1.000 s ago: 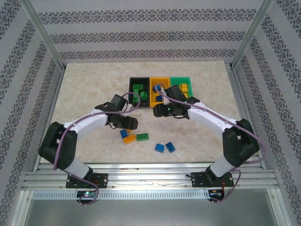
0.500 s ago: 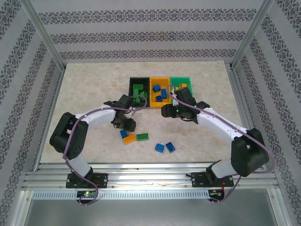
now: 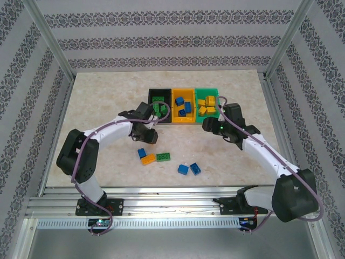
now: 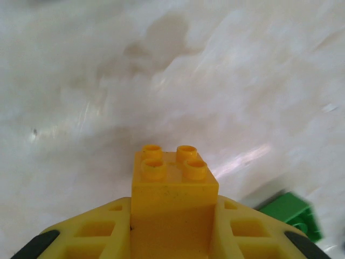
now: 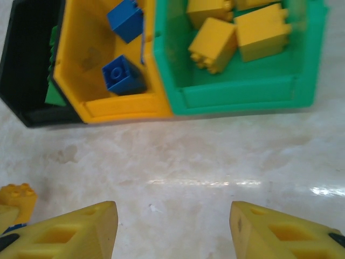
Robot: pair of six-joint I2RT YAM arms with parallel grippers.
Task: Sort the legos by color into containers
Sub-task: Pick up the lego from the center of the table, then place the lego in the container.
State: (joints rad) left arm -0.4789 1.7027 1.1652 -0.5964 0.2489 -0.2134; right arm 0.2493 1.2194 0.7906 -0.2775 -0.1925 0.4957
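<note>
Three bins stand in a row on the bench (image 3: pixel 97 108): one black bin (image 3: pixel 159 89), one orange-yellow bin (image 3: pixel 183 89) and one green bin (image 3: pixel 207 89).

Five loose bricks lie on the bench: three blue bricks (image 3: pixel 183 169), one orange-yellow brick (image 3: pixel 148 159) and one green brick (image 3: pixel 164 157). One more, the held yellow brick (image 4: pixel 173 186), sits in the left gripper (image 4: pixel 172 210).

Three binned blue bricks (image 3: pixel 179 100) can be counted in the orange-yellow bin. At least four binned yellow bricks (image 3: pixel 211 100) are in the green bin. At least two binned green bricks (image 3: pixel 158 100) are in the black bin, too crowded to count exactly.

There are two arms and two grippers, the second being the right gripper (image 5: pixel 171 216).
</note>
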